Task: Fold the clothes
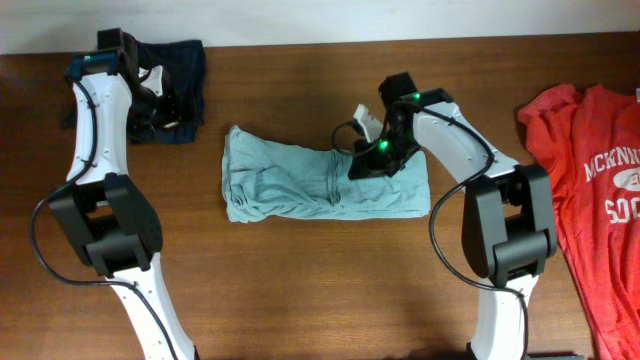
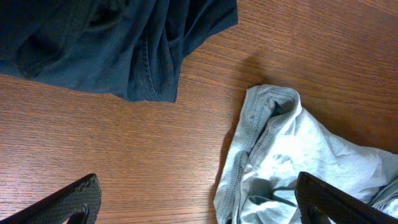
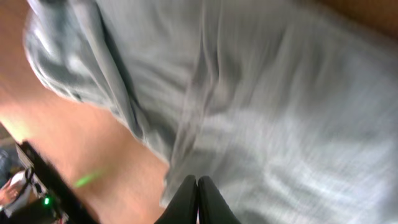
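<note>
In the upper left of the overhead view, a dark navy cloth garment [image 1: 180, 75] lies bunched up on the brown wooden table [image 1: 300, 290]. The left gripper [image 2: 196, 186] hangs over the table just beside it. Its two black fingers [image 2: 78, 200] stand wide apart, and bare wood and some grey-teal cloth show between them. In the left wrist view the navy cloth is at the top left, and one end of the pale grey-teal cotton T-shirt [image 2: 286, 162] is at the lower right.

In the middle of the overhead view, that grey-teal T-shirt [image 1: 290, 185] lies in a long, crumpled band, running left to right. The right gripper [image 1: 362, 163] is over its right half. The right wrist view is blurry, but the two fingertips [image 3: 186, 200] are pressed together right above the grey cloth. I cannot see any cloth pinched between them.

At the right edge, a red cotton T-shirt with white letters [image 1: 590, 200] lies flat, well apart from the grey one.
</note>
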